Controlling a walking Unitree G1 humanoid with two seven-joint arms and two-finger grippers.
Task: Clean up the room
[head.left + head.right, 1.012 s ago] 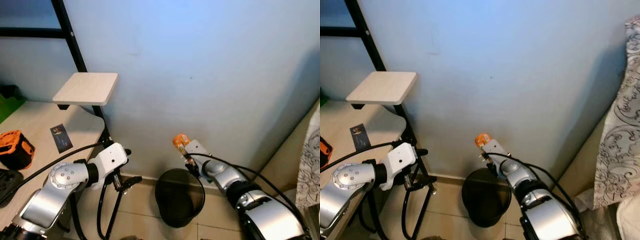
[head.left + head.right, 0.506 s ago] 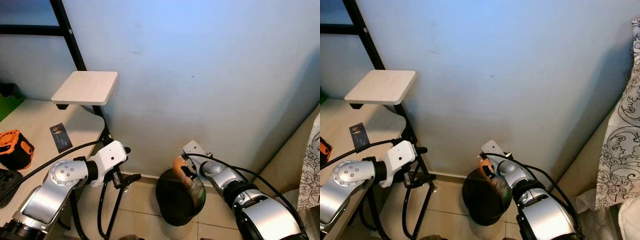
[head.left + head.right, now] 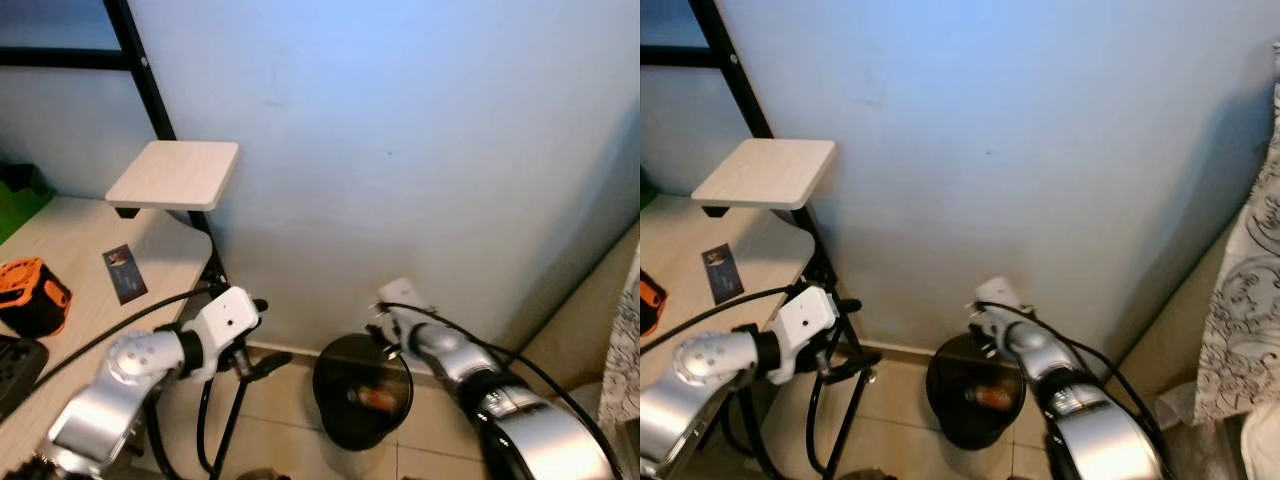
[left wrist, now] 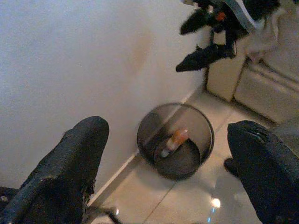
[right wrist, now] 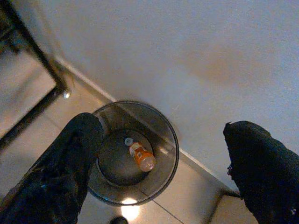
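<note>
An orange bottle (image 3: 378,399) lies on its side at the bottom of the round black mesh bin (image 3: 317,384), which stands on the tiled floor against the blue wall. My right gripper (image 3: 386,336) hangs just above the bin's far rim, open and empty; the right wrist view looks straight down past its fingers (image 5: 79,144) at the bottle (image 5: 141,157) in the bin (image 5: 173,140). My left gripper (image 3: 262,362) is open, low beside the desk leg to the left of the bin. From its wrist view the bottle (image 4: 176,138) and the right gripper (image 4: 202,39) are visible.
A pale desk (image 3: 60,235) stands at the left with an orange-and-black device (image 3: 30,297) and a dark card (image 3: 124,273). A small wooden shelf (image 3: 175,172) juts from a black frame (image 3: 150,90). Patterned fabric (image 3: 1250,300) hangs at the right. Black cables loop near the desk leg (image 3: 205,420).
A second ago my right gripper held the orange bottle above the bin. It let go; the bottle now lies inside the bin.
</note>
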